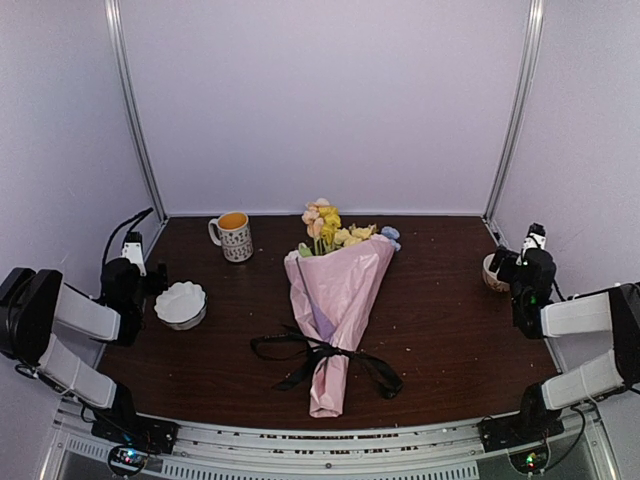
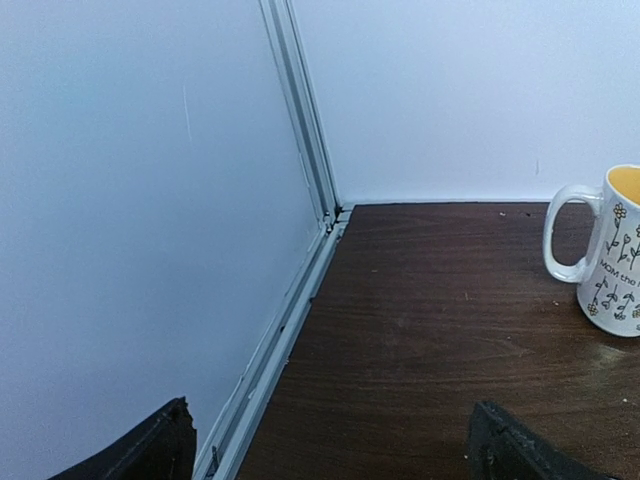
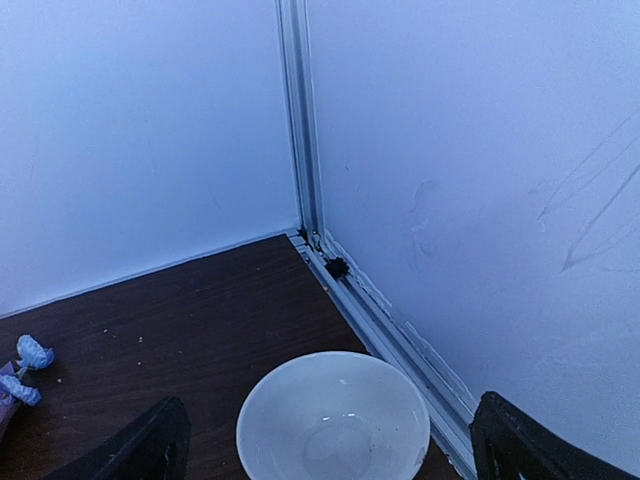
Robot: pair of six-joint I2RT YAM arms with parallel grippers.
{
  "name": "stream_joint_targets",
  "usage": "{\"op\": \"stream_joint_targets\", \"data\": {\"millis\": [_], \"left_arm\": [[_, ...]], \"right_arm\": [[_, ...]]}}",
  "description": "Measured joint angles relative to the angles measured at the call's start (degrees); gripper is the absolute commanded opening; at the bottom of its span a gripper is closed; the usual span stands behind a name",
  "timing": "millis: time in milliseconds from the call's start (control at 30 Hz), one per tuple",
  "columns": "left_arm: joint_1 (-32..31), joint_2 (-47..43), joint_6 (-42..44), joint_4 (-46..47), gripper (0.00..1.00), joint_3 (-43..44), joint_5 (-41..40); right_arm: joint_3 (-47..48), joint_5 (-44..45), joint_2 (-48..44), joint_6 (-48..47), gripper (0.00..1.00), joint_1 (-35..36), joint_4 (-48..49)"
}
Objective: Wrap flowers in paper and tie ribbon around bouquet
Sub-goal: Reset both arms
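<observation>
— Where do we find the bouquet [image 1: 338, 300]?
— We see it lying flat mid-table: crinkled pale pink paper [image 1: 348, 285] in a tapering cone, yellow and peach flowers [image 1: 328, 225] poking out at 12 o'clock, narrow end at 6. The black ribbon [image 1: 322, 352] is tied round its lower part, loops trailing toward 9 and 3.
— And the grippers?
— We see the left gripper [image 2: 335, 455] at 9 and the right gripper [image 3: 330, 445] at 3, both spread wide, well apart from it

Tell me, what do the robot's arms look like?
The left arm and right arm are chunky white tubes with black joints. The left hand and right hand are black, each with two dark fingers. Thin black cables trail off them.
</observation>
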Motion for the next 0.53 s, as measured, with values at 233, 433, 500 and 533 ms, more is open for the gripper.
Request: {"op": "stream_joint_targets", "data": {"millis": [233,433,500,533], "left_arm": [[0.0,0.0,0.0,0.2,0.98,0.0,0.3],[0.2,0.0,0.0,0.2,0.98,0.0,0.8],[0.4,0.0,0.0,0.2,0.98,0.0,1.0],[0.5,0.0,0.0,0.2,0.98,0.0,1.1]], "right_arm": [[-5.4,-3.9,3.2,-3.2,1.00,0.9,12.7],[-7.7,-3.7,4.0,-3.6,1.00,1.2,16.5],[-7.7,-3.7,4.1,-3.7,1.00,1.2,17.8],[-7.7,-3.7,4.1,-3.8,1.00,1.2,18.3]]}}
